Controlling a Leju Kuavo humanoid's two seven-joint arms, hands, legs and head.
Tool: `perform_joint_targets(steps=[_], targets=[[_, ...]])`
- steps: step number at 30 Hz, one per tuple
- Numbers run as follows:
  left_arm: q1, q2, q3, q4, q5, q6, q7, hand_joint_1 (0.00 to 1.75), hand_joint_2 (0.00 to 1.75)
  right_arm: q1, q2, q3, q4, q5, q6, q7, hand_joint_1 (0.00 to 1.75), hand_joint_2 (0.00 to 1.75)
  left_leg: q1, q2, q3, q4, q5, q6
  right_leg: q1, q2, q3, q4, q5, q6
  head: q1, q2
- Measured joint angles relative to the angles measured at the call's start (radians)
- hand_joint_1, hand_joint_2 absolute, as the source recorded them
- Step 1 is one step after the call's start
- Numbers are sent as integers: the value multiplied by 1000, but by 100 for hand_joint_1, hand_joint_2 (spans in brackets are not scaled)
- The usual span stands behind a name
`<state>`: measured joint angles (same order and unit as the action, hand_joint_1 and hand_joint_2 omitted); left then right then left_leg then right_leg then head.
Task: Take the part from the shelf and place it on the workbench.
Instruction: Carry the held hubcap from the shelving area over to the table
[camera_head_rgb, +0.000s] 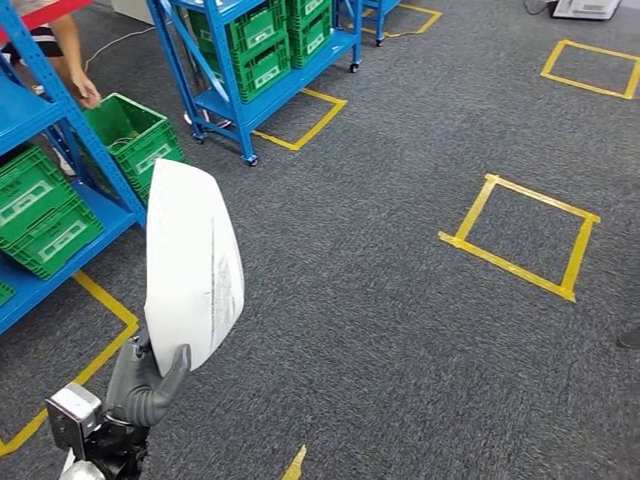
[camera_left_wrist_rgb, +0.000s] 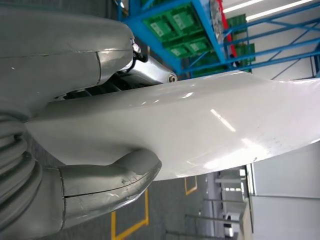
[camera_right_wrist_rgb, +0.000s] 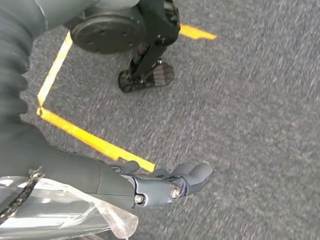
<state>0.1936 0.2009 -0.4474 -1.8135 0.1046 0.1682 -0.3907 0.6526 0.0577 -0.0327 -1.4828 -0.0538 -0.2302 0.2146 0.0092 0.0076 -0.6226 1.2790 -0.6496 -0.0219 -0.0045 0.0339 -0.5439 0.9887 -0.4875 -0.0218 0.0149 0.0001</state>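
Part (camera_head_rgb: 192, 265) in my left hand (camera_head_rgb: 143, 385): a white, smooth, curved panel standing up out of my grip, its lower edge caught between my grey thumb and the darker fingers behind it, the rest of it rising above the hand over the grey carpet (camera_head_rgb: 377, 250). In my left wrist view the same panel (camera_left_wrist_rgb: 211, 125) runs long across the frame, my thumb (camera_left_wrist_rgb: 113, 182) pressed against one face and my fingers (camera_left_wrist_rgb: 149, 70) on the other, so the part is clamped from both sides near its end. It touches nothing but my hand.

My right hand (camera_right_wrist_rgb: 170, 182) hangs low over the carpet with nothing in it, fingers stretched out straight and close together.

To my left stands a blue shelf (camera_head_rgb: 68, 215) holding green crates (camera_head_rgb: 38, 215), with another green crate (camera_head_rgb: 136, 135) on the floor beside it and a person's arm (camera_head_rgb: 75, 65) reaching down near that crate. A second blue shelf (camera_head_rgb: 256, 100) with green crates stands farther off. Yellow tape squares (camera_head_rgb: 524, 235) mark the carpet.
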Motion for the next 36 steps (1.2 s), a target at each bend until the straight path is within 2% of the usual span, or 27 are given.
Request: perform_joint_targets(steps=[1, 2, 4, 6, 7, 8, 9, 10, 11, 12, 13, 14, 15, 16, 17, 18, 20, 22, 24, 26, 28, 29, 30, 31, 32, 34, 36], targets=[[1, 0, 1, 0, 2, -3, 0, 175, 175, -2, 18, -23, 0, 26, 28, 0, 0, 175, 0, -2, 7, -16, 22, 4, 2, 14, 1, 0, 1, 0, 0, 0], [2, 0, 3, 0, 3, -8, 0, 175, 175, -5, 36, -47, 1, 49, 53, -1, 0, 175, -1, -10, 31, -70, 61, 9, 3, 27, 2, 0, 2, 0, 0, 0], [3, 1, 7, 0, 3, -15, 0, 175, 175, -11, 72, -93, 1, 84, 92, -3, 0, 175, -2, -61, 89, -208, 133, 23, 4, 52, 2, 2, 4, 4, 1, 0], [6, 2, 10, 0, 3, -20, 0, 175, 175, -17, 103, -132, 0, 111, 120, -3, 0, 175, -4, -101, 116, -281, 153, 31, 0, 75, -11, 6, 9, 13, -2, 0], [7, 3, 10, 0, 3, -23, 0, 175, 175, -20, 118, -151, 0, 127, 136, -4, 0, 175, -5, -98, 117, -289, 151, 32, -2, 88, -19, 6, 14, 21, -4, 0], [7, 3, 12, 0, 3, -25, 0, 175, 175, -23, 133, -172, 0, 145, 155, -6, 0, 175, -5, -85, 118, -298, 152, 34, -5, 98, -28, 5, 18, 28, -6, 0], [5, 2, 12, 0, 3, -28, 1, 175, 175, -25, 148, -195, 0, 163, 174, -9, 0, 175, -3, -71, 119, -306, 155, 36, -4, 92, -37, 9, 17, 33, -5, 0], [4, 1, 13, 0, 3, -31, 1, 175, 175, -29, 164, -219, 0, 182, 195, -13, 0, 175, -1, -56, 121, -314, 160, 38, -3, 71, -50, 26, 6, 37, -4, 0], [4, 0, 14, -1, 3, -34, 2, 175, 175, -35, 178, -243, 0, 198, 214, -15, 0, 175, 1, -40, 123, -321, 164, 41, -1, 41, -71, 63, -17, 39, -2, 0], [4, 0, 15, 0, 3, -37, 3, 175, 175, -41, 191, -265, 0, 209, 229, -17, 0, 175, 0, -24, 123, -323, 166, 42, -1, 7, -99, 121, -50, 42, -1, 0], [5, 0, 15, 0, 2, -40, 4, 175, 175, -45, 204, -286, -1, 214, 239, -15, 0, 175, -1, -8, 121, -323, 166, 44, -2, -13, -132, 191, -84, 47, 0, 0], [5, 0, 15, 1, 2, -43, 5, 175, 175, -46, 215, -303, -4, 214, 245, -11, 0, 175, -2, 8, 119, -322, 166, 44, -4, -23, -160, 252, -108, 51, 1, 0], [4, -1, 14, 2, 1, -45, 6, 175, 175, -44, 224, -317, -8, 210, 247, -7, 0, 175, -3, 24, 118, -322, 166, 43, -6, -27, -173, 286, -116, 54, 1, 0], [2, -1, 12, 4, 1, -46, 6, 175, 175, -39, 231, -327, -13, 204, 246, -1, 0, 175, -3, 38, 117, -321, 165, 42, -7, -30, -165, 281, -106, 57, 1, 0], [-1, -1, 10, 6, 1, -46, 6, 175, 175, -33, 237, -336, -20, 197, 242, 5, 0, 175, -3, 51, 117, -320, 164, 41, -8, -37, -134, 233, -81, 58, 1, 0], [-6, -2, 5, 8, 0, -46, 6, 175, 175, -29, 242, -343, -28, 190, 238, 12, 0, 175, -3, 64, 119, -318, 163, 38, -8, -54, -87, 157, -51, 59, 1, 0], [-20, -2, -4, 13, 0, -46, 7, 175, 175, -24, 250, -355, -41, 181, 233, 23, 0, 175, -7, 83, 121, -313, 158, 27, -6, -91, -9, 31, -19, 51, -1, 0], [-33, -3, -13, 17, 0, -46, 9, 175, 175, -24, 257, -368, -48, 183, 245, 29, 0, 175, -11, 99, 126, -310, 155, 15, -3, -97, 5, 0, -17, 36, -5, 0], [-42, -3, -23, 20, 0, -45, 11, 175, 175, -24, 263, -390, -49, 193, 269, 28, 0, 175, -7, 108, 130, -306, 149, 3, -3, -75, -1, -1, -13, 22, -6, 0], [-47, -3, -31, 21, 0, -43, 13, 175, 175, -30, 270, -415, -49, 205, 291, 22, 0, 175, -2, 70, 114, -255, 106, -7, -5, -55, 3, -4, -6, 8, -9, 0], [-47, -1, -35, 23, 0, -41, 14, 175, 175, -40, 273, -435, -46, 212, 304, 16, 0, 175, 1, 17, 62, -127, 30, -11, -5, -32, 1, -4, 0, -1, -13, 0], [-47, -1, -37, 24, 0, -41, 15, 175, 175, -44, 274, -443, -45, 215, 308, 14, 0, 175, 1, 5, 31, -58, 0, -11, -2, -19, -1, -4, 1, -2, -14, 0], [-47, -1, -39, 26, 0, -41, 15, 175, 175, -48, 276, -449, -42, 216, 311, 13, 0, 175, 0, 1, 11, -12, -12, -9, 1, -6, -2, -3, 2, -4, -14, 0], [-48, -1, -41, 28, 0, -40, 15, 175, 175, -51, 277, -455, -40, 217, 312, 13, 0, 175, 0, -1, 6, -4, -1, -5, 4, 8, -2, -3, 2, -4, -14, 0], [-48, -1, -43, 29, 0, -40, 15, 175, 175, -53, 278, -460, -38, 217, 314, 12, 0, 175, -2, -5, 19, -38, 31, 1, 6, 23, 0, -2, 2, -5, -13, 0], [-48, 0, -46, 30, 0, -39, 15, 175, 175, -55, 280, -468, -36, 217, 316, 12, 0, 175, -6, -38, 77, -174, 113, 16, 9, 49, 4, -1, 3, -4, -13, 0], [-48, 2, -48, 30, -2, -33, 15, 175, 175, -57, 281, -472, -35, 220, 321, 10, 0, 175, -10, -71, 117, -269, 152, 30, 8, 72, 1, 1, 5, 2, -13, 0]])
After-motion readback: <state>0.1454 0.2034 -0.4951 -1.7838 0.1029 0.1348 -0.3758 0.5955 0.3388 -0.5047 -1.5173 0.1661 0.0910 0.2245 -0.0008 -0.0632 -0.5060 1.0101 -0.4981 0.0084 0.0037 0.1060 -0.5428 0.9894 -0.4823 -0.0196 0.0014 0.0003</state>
